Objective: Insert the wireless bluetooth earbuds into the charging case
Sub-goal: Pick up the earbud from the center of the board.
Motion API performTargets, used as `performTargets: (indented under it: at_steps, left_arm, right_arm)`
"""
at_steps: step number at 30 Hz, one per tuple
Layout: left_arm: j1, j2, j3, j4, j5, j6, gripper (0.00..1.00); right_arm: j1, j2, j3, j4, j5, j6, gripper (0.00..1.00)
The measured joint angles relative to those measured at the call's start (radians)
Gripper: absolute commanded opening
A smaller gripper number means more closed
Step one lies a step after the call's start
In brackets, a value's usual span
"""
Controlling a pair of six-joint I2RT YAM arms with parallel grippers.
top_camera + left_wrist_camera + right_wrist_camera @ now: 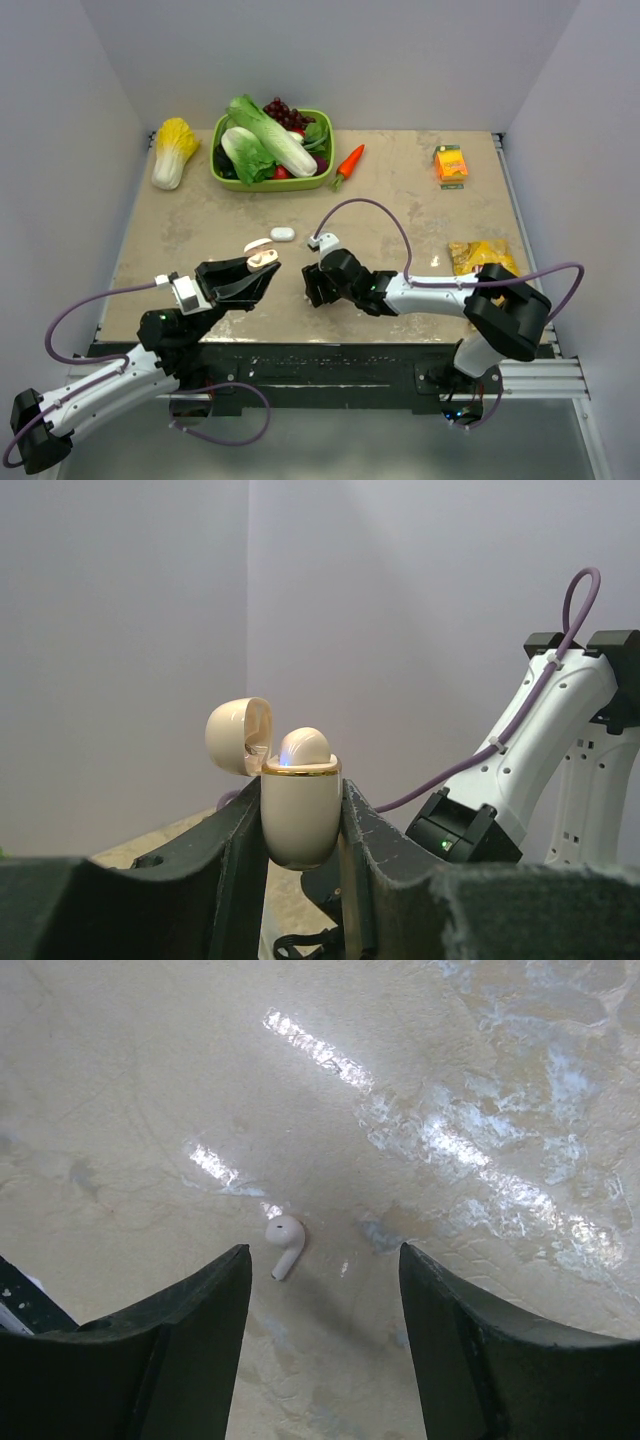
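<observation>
arms [430,293]: 2, white shells, black joints | cables [370,201]: purple | LED [443,844]: green

no readable text anywhere. the orange carton [451,163] and the yellow packet [478,256] carry print, but it's too small and blurred to make out a single word.

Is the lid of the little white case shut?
No, the charging case sits between the left fingers with its lid flipped open.

Bench [400,200], far side: green basket [265,184] of vegetables; cabbage [174,150] just left; carrot [349,162] just right; orange carton [451,163] far right; yellow packet [478,256] nearer.
</observation>
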Motion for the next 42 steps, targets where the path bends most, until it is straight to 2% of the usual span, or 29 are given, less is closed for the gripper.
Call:
performTargets:
  at_steps: [19,30,42]
  left_arm:
    - [0.0,0.003,0.0,-0.001,-0.007,-0.002,0.0]
    - [0.0,-0.003,0.0,-0.002,-0.007,-0.012,0.0]
    - [0.0,-0.005,0.0,-0.003,-0.008,-0.018,0.0]
  right_arm:
    - [0.046,0.135,0.121,-0.073,0.019,0.039,0.59]
    - [0.047,0.175,0.142,-0.087,0.035,0.057,0.5]
    - [0.081,0.184,0.154,-0.106,0.086,0.062,0.52]
